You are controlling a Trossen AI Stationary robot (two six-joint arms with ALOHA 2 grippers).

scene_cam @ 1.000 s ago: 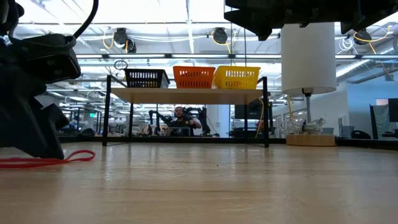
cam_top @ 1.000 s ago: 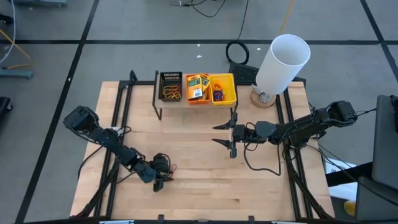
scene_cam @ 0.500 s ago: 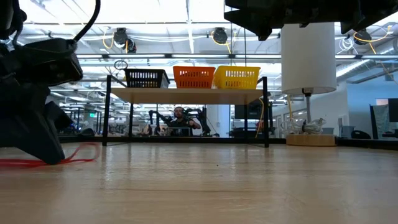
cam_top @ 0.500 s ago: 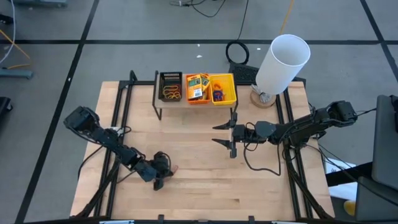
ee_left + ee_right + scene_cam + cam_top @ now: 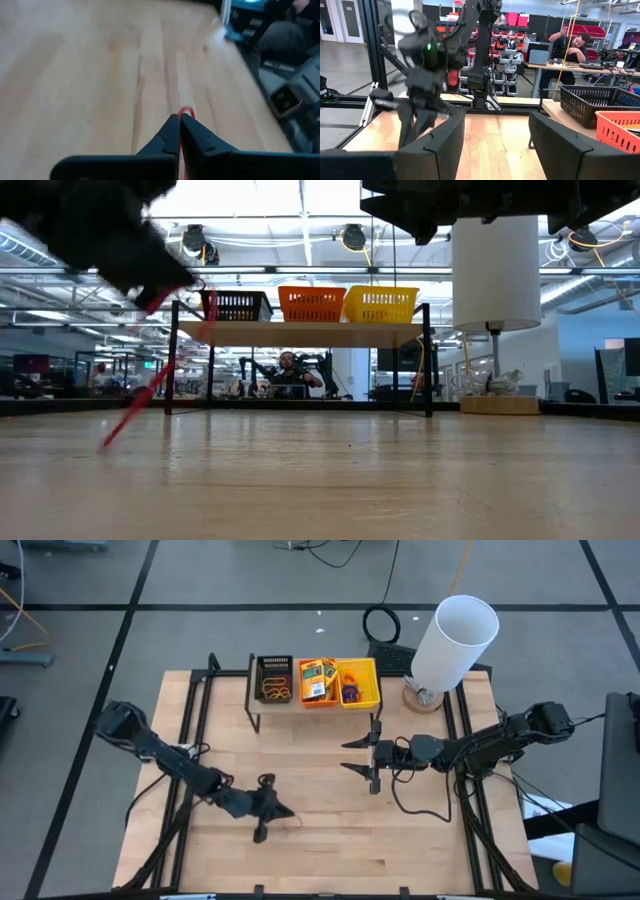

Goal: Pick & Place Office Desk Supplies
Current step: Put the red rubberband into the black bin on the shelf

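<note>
Left claw (image 5: pixel 277 811) pinched tight on red rubber band (image 5: pixel 185 114), lifted off tabletop (image 5: pixel 320 860), loop dangling below tips in low view. Pick done, carry step on. Next: stay over tabletop, then release. Right claw (image 5: pixel 362 756) parked mid-tabletop, fingers apart, nothing in it. Yellow packs (image 5: pixel 318 678) in orange bin (image 5: pixel 318 698).

Grey floor (image 5: pixel 200 580) marked with dark tape lines surrounds the wooden counter (image 5: pixel 320 840). Beyond it: open workshop hall, ceiling lights (image 5: pixel 300 195), red storage bins (image 5: pixel 512 19), and a seated person (image 5: pixel 570 47) at a desk.
</note>
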